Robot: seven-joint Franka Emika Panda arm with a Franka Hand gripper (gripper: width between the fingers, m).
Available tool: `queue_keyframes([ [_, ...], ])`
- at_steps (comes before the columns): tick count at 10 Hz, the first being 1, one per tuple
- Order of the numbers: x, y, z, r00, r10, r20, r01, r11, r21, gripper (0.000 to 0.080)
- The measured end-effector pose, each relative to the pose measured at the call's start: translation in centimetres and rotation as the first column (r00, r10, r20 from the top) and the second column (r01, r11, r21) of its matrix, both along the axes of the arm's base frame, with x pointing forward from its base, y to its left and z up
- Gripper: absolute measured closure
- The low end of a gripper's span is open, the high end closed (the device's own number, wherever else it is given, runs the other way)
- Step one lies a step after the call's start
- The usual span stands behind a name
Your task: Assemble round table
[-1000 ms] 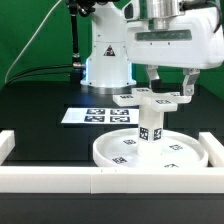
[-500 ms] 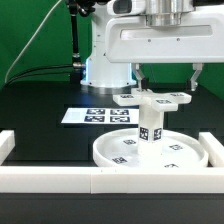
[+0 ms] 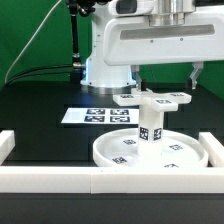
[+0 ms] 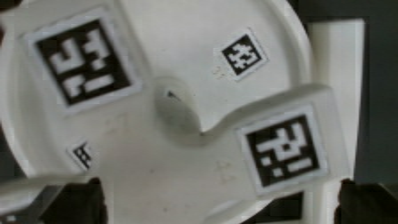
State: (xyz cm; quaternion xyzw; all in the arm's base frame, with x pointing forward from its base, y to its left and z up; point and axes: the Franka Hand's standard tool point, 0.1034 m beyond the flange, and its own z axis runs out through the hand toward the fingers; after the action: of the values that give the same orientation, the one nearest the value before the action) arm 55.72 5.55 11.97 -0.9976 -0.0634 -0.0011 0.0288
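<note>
Claw [image 3: 167, 78] wide open, empty, above the cross-shaped piece [image 3: 152, 98].

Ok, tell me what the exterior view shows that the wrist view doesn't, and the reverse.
Exterior view only: the open gripper above the assembly, the upright post standing on the rimmed disc, the marker board and the border rail. Wrist view only: a close-up of the tags. Both: the cross-shaped piece with tags.
</note>
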Motion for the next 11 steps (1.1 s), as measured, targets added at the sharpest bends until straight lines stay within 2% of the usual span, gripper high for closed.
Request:
queue_keyframes([
  [2, 0.3, -0.5, 0.2, 0.978, 0.206, 0.011, -0.206, 0.978, -0.032, 0.015],
  [6, 0.2, -0.7, 0.1, 0.903, 0.429, 0.016, -0.429, 0.903, -0.036, 0.015],
  [8, 0.2, -1.0, 0.1, 0.784, 0.621, 0.002, -0.62, 0.782, -0.062, 0.015],
  [11, 0.1, -1.3, -0.2, 0.673, 0.74, -0.004, -0.738, 0.67, -0.079, 0.015],
])
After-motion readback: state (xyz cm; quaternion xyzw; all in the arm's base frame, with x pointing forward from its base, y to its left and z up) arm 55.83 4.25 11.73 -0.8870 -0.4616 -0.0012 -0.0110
